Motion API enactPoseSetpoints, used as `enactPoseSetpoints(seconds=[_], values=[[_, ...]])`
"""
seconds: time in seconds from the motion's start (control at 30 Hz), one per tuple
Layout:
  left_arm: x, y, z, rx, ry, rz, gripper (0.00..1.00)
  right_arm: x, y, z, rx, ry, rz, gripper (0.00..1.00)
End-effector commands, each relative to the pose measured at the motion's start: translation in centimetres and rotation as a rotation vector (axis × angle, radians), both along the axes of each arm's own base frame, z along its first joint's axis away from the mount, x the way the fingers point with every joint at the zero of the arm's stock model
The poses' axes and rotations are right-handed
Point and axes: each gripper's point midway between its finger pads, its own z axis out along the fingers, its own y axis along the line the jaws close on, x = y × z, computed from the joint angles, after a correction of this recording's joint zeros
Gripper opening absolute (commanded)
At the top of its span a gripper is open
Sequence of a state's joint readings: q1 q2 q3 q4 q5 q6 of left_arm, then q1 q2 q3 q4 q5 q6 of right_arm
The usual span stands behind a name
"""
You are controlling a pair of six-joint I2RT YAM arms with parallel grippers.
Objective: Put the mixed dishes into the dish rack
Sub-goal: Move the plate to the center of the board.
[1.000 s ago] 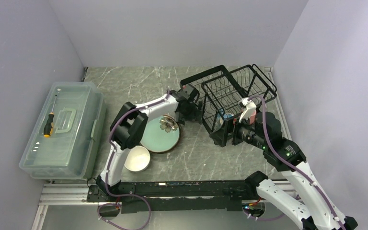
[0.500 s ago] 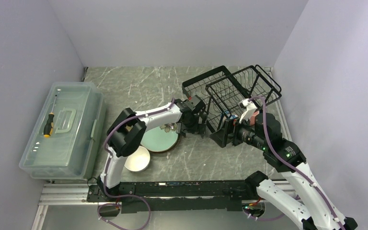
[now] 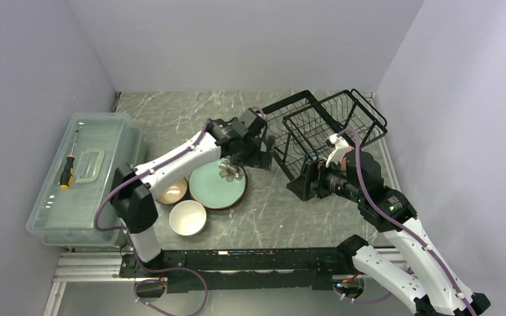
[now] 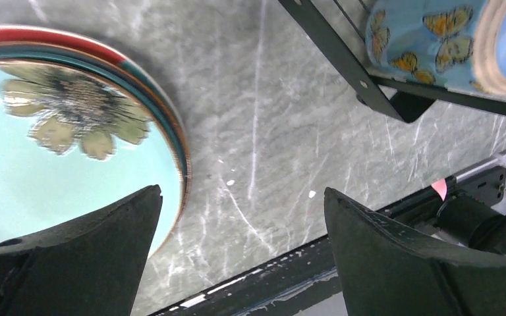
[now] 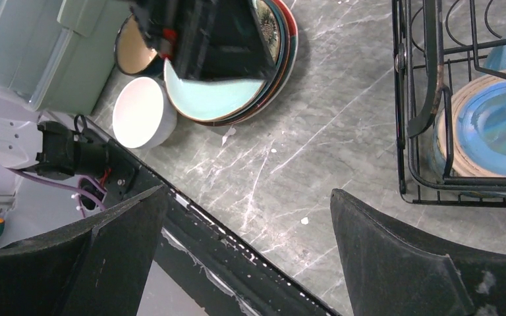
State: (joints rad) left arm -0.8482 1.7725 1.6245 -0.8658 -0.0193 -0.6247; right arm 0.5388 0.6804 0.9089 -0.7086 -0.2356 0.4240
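A mint-green plate with a flower tops a stack with a red plate under it. My left gripper hangs open and empty above the stack's right edge, next to the dish rack. In the left wrist view it is over bare table beside the plate. A blue butterfly mug lies in the rack's basket and also shows in the right wrist view. My right gripper is open and empty at the rack's front corner. The white bowl and brown bowl sit left of the stack. The pink mug is partly in view behind my right gripper.
A clear plastic box with a screwdriver on its lid stands at the left. The black base rail runs along the near edge. The rack's wire wall is close beside my right gripper.
The left arm has swung its elbow out to the left, which uncovers the brown bowl. Its gripper stays by the rack's left front. The rack shifted and tilted slightly a second ago.
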Motion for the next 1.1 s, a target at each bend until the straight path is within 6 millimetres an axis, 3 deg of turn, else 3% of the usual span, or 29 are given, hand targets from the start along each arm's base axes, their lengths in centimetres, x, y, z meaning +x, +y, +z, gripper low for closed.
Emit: enactPoseSetpoints(seconds=[0.0, 0.23, 0.47, 0.73, 1.07], values=[[3.2, 5.0, 3.7, 0.021, -0.078, 0.089, 0.99, 0.9, 0.5, 2.6, 0.058, -0.066, -0.015, 0.96], [9.1, 12.9, 4.3, 0.015, -0.086, 0.314, 1.0, 1.0, 0.7, 2.8, 0.074, -0.07, -0.014, 0.96], [13.6, 18.8, -0.1, 0.06, 0.005, 0.48, 0.99, 0.5, 1.0, 2.6, 0.092, -0.061, 0.003, 0.96], [13.7, 20.1, -6.2, 0.106, 0.159, 0.512, 0.99, -0.4, 0.9, 1.8, 0.101, -0.048, 0.021, 0.96], [11.5, 19.9, -10.8, 0.125, 0.282, 0.494, 1.0, -1.0, 2.2, 1.3, 0.163, -0.021, 0.077, 0.96]])
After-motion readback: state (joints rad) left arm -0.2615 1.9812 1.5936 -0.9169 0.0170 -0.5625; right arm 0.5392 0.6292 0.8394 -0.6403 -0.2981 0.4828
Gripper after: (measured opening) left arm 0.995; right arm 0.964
